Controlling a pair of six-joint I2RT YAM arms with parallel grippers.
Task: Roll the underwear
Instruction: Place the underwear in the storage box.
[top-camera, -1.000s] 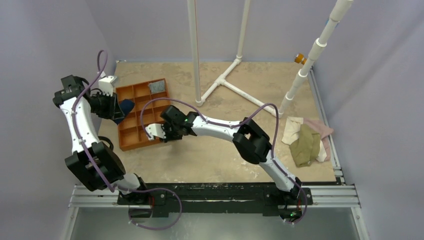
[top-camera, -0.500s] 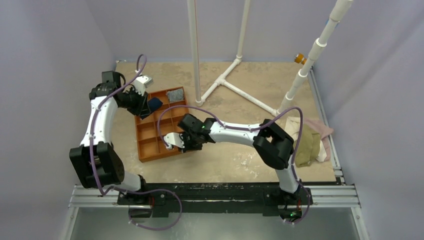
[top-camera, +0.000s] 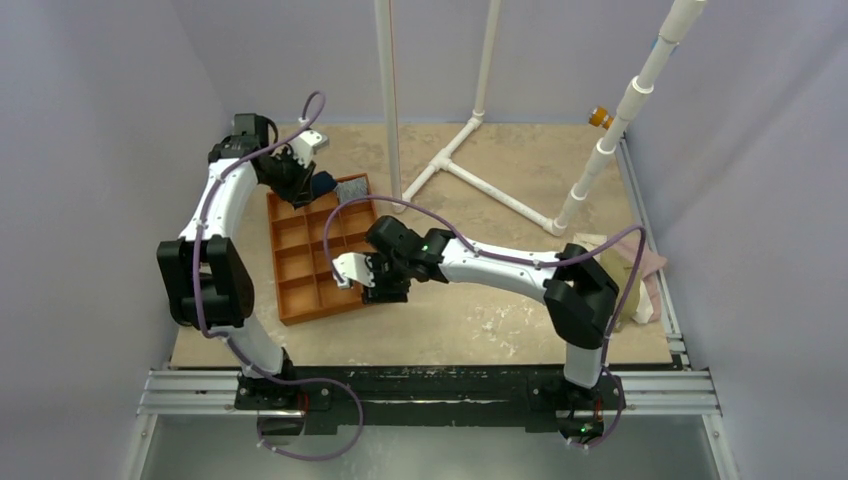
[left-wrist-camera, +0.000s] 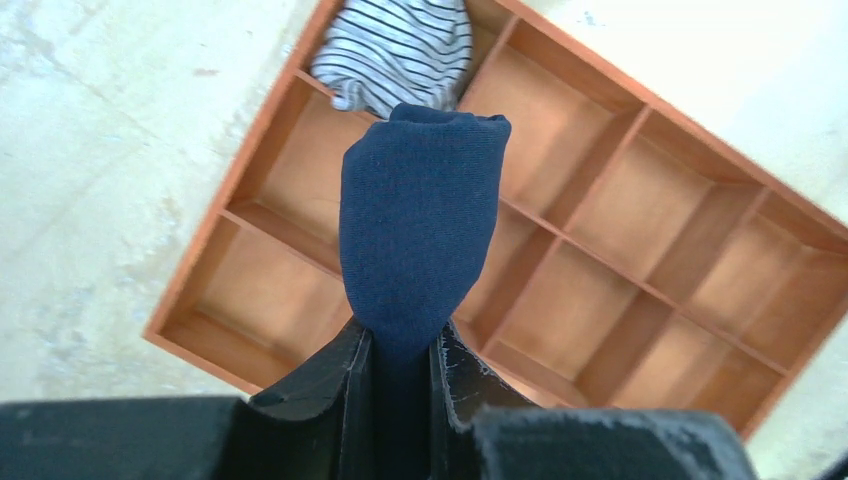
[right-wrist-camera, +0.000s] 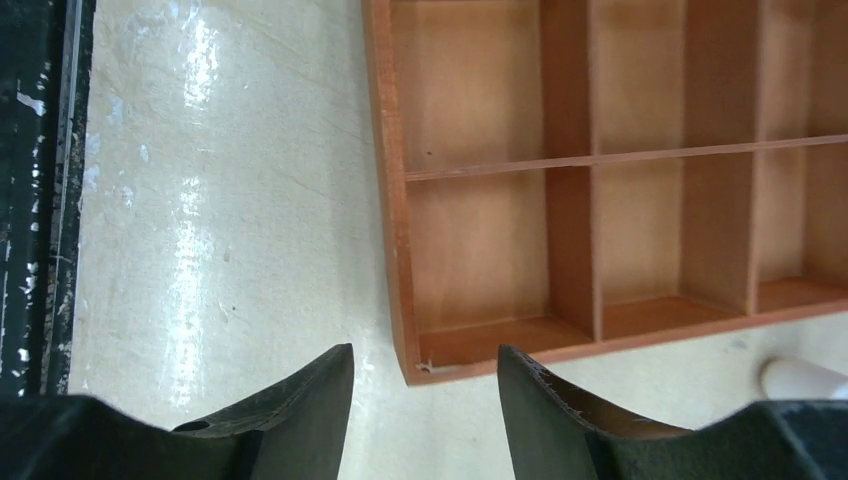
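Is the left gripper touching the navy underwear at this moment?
Touching. The left wrist view shows the left gripper shut on the underwear, with the rolled navy cloth pinched between its two fingers and sticking out past them.

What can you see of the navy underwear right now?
The underwear is a navy-blue, soft knit cloth rolled into a compact bundle, no trim showing. Its narrow end is pinched in the left claw, which is shut on it; the rounded, folded end points away. It hangs over the orange compartment tray, by the corner cell holding a striped cloth. Only the claw seems to touch it.
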